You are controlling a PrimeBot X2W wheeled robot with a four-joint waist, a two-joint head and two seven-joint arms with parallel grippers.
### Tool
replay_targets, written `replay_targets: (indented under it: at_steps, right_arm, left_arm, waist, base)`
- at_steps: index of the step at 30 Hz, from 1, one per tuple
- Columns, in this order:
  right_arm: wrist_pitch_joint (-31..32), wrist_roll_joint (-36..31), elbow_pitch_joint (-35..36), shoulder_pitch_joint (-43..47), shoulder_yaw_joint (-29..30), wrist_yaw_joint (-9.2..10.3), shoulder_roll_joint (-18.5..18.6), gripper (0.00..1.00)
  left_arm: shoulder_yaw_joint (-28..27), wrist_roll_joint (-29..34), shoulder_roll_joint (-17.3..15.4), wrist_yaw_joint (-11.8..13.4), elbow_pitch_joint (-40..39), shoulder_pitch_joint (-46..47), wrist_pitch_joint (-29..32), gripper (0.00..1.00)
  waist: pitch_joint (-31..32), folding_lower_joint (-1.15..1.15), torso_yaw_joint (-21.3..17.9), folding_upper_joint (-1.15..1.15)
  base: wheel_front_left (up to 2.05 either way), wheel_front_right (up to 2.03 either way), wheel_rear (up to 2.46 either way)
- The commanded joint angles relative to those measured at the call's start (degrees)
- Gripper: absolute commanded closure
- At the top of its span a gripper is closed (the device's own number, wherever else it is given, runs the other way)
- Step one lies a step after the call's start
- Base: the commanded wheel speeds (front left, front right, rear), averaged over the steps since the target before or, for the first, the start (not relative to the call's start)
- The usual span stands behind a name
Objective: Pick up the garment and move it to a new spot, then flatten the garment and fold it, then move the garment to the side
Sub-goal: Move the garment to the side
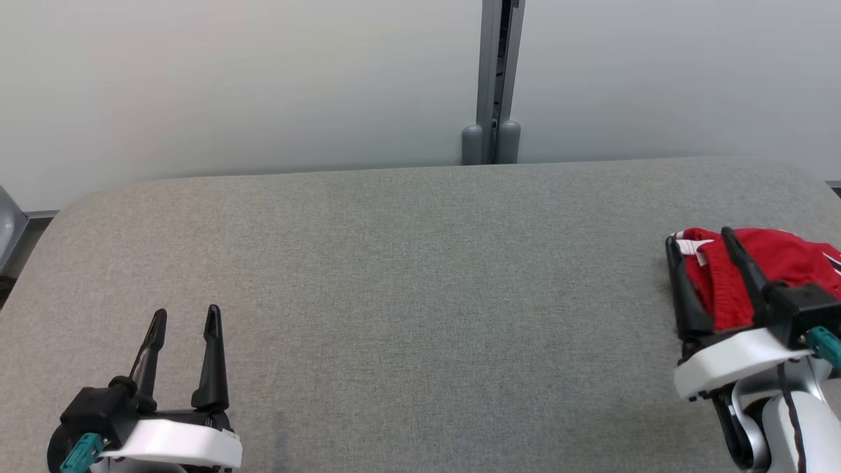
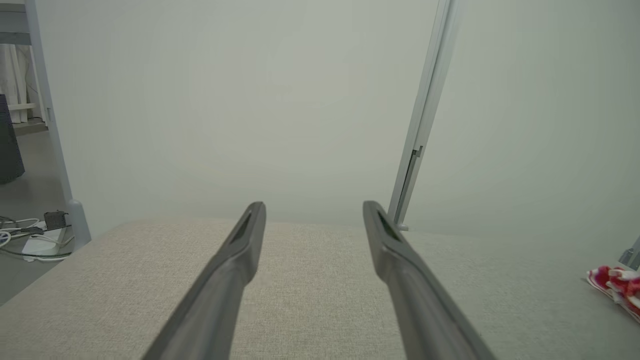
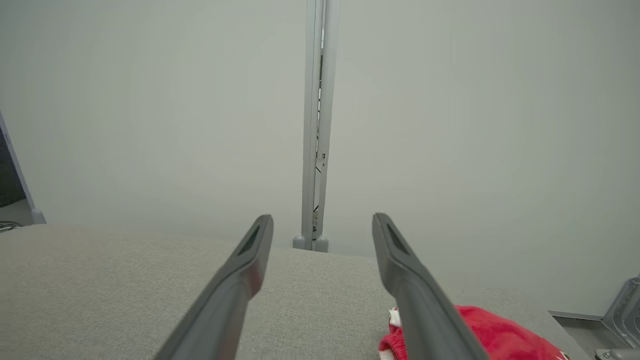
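The garment (image 1: 782, 263) is a red piece with white trim, bunched in a compact pile at the right edge of the grey fabric table (image 1: 420, 295). My right gripper (image 1: 698, 238) hovers over the pile's left part, open, with red cloth showing between and behind its fingers and nothing gripped. In the right wrist view the garment (image 3: 495, 337) lies low at the right, beside and under the right finger. My left gripper (image 1: 185, 314) stands open above bare table at the lower left. The left wrist view catches the garment (image 2: 617, 287) far off at the right edge.
A pale partition wall with a grey vertical post (image 1: 497, 79) stands just behind the table's far edge. Cables and a small device (image 2: 35, 235) lie on the floor beyond the table's left end. A metal bracket (image 3: 622, 310) sits off the table's right end.
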State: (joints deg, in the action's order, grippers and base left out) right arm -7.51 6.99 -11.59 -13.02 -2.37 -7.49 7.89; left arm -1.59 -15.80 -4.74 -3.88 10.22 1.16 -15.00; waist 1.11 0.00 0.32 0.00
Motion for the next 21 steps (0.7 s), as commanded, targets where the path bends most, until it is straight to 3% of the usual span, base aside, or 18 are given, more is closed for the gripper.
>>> replay_targets:
  at_steps: [1, 9, 21]
  right_arm:
    - [-1.0, 0.7, 0.0, 1.0, 0.0, -0.01, -0.1, 0.00]
    - [-5.5, 4.0, -3.9, 5.5, 0.2, -0.01, -2.5, 0.00]
    - [-7.3, 3.7, -5.2, 6.3, -2.6, -0.01, -3.7, 0.00]
  left_arm:
    - [-0.3, -0.1, -0.1, 0.4, 0.3, -0.6, -0.2, 0.00]
    - [-0.4, 1.5, 0.8, 0.9, 1.1, -1.7, -0.2, 0.00]
    - [0.6, 2.8, 1.3, -0.6, 2.3, -1.1, -0.2, 0.00]
  waist:
    - [0.1, 0.00, 0.2, 0.00]
    - [0.4, 0.00, 1.0, 0.00]
    - [0.5, 0.00, 0.7, 0.00]
  base:
    - [0.00, 0.00, 0.00]
    - [0.00, 0.00, 0.00]
    - [0.00, 0.00, 0.00]
